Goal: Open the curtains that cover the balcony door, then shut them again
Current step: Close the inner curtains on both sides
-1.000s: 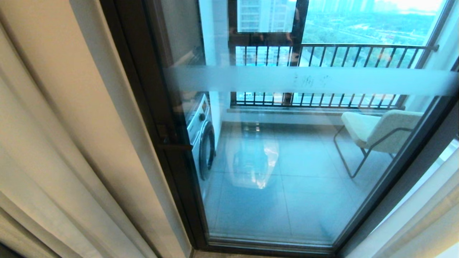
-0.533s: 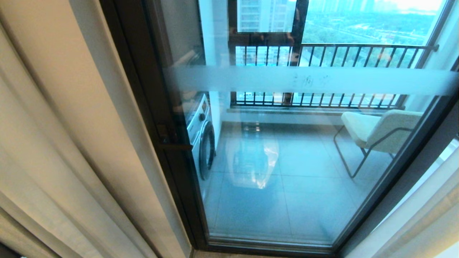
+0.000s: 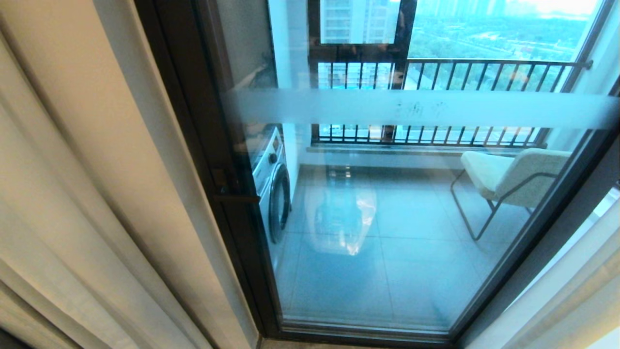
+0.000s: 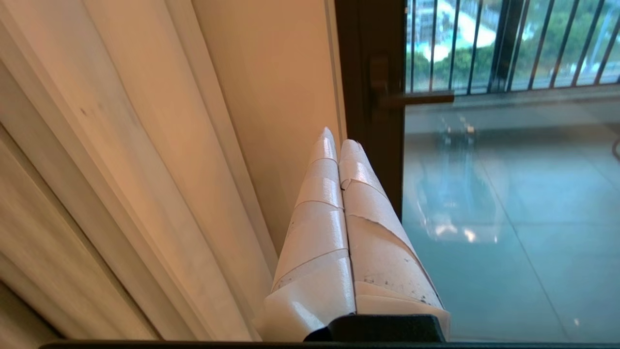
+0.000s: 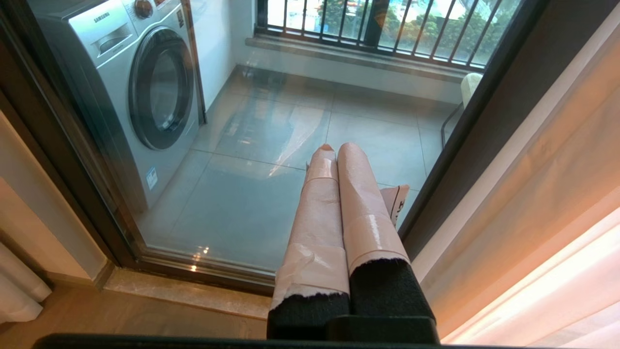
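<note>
step: curtains [image 3: 87,194] are already drawn aside to both edges of the door [image 3: 387,218], so judging by that the closing half is what remains; no fabric is gripped yet.
left end effector [image 4: 339,143]: taped fingers pressed together, holding nothing; it points at the seam between the left curtain panel [image 4: 145,169] and the dark door frame [image 4: 373,121], near the fabric but apart from it.
right end effector [image 5: 336,150]: fingers together too, empty; it points at the glass low down, with the right curtain panel [image 5: 547,203] beside it.
how to do it well: part the fingers first, then take the leading hemmed edge rather than a mid fold, so the panel follows along its rail. pull sideways across the glass, level and slow, not downward. sheer cloth likely slips and bunches, so pinch a doubled fold of it.
risk: snagging the door handle [image 3: 232,194], or dragging only one fold and leaving a gap.
curtains, look: pale, tall, long vertical folds, warm-lit; left panel gathered thick beside the frame, right panel a narrower strip [image 3: 566,300] at the far edge.
door, look: glass in a thin dark frame, a frosted band [image 3: 416,109] across it; a washer [image 3: 271,184], a chair [image 3: 508,179] and a railing [image 3: 460,72] show through.
</note>
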You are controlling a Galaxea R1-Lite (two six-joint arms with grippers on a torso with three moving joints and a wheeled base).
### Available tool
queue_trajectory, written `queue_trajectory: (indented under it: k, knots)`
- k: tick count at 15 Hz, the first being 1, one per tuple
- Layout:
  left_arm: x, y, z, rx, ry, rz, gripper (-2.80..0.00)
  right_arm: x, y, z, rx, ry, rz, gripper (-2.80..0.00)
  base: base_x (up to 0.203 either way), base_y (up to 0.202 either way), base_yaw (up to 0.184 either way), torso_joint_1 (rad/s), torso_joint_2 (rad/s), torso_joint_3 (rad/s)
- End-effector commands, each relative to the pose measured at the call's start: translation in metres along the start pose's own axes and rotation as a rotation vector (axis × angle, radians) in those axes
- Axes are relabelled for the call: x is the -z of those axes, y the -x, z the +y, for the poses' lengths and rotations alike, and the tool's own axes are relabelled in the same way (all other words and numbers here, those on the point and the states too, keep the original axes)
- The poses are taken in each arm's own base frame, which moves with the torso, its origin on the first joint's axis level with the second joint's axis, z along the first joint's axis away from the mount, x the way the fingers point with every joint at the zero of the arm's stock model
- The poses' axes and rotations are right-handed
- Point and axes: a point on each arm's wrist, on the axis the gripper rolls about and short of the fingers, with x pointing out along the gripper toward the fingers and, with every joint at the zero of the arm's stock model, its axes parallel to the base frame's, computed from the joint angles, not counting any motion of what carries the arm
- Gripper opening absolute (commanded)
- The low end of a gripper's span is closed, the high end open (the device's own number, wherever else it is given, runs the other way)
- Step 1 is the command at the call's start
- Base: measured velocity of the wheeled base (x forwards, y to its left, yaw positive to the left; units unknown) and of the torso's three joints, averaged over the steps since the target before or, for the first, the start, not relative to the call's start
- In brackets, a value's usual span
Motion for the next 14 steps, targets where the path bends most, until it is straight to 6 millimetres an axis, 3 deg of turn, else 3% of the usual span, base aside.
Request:
queue_trajectory:
  k: [1, 5, 11, 14]
  knots:
    - [-0.01, 0.003, 0.001, -0.005, -0.01, -0.032, -2.8, 0.0, 0.0, 0.0, -0.001, 0.001, 0.0, -2.8, 0.0, 0.0, 0.0, 0.0, 0.0, 0.0]
    - [-0.028, 0.01, 0.004, 0.0, -0.037, -0.072, -2.8, 0.0, 0.0, 0.0, -0.003, 0.001, 0.0, -2.8, 0.0, 0.0, 0.0, 0.0, 0.0, 0.0]
    - [-0.026, 0.01, 0.003, 0.011, -0.056, -0.041, -2.8, 0.0, 0.0, 0.0, -0.001, 0.001, 0.0, -2.8, 0.0, 0.0, 0.0, 0.0, 0.0, 0.0]
    - [-0.035, 0.018, 0.005, 0.02, -0.041, 0.052, -2.8, 0.0, 0.0, 0.0, -0.001, 0.001, 0.0, -2.8, 0.0, 0.0, 0.0, 0.0, 0.0, 0.0]
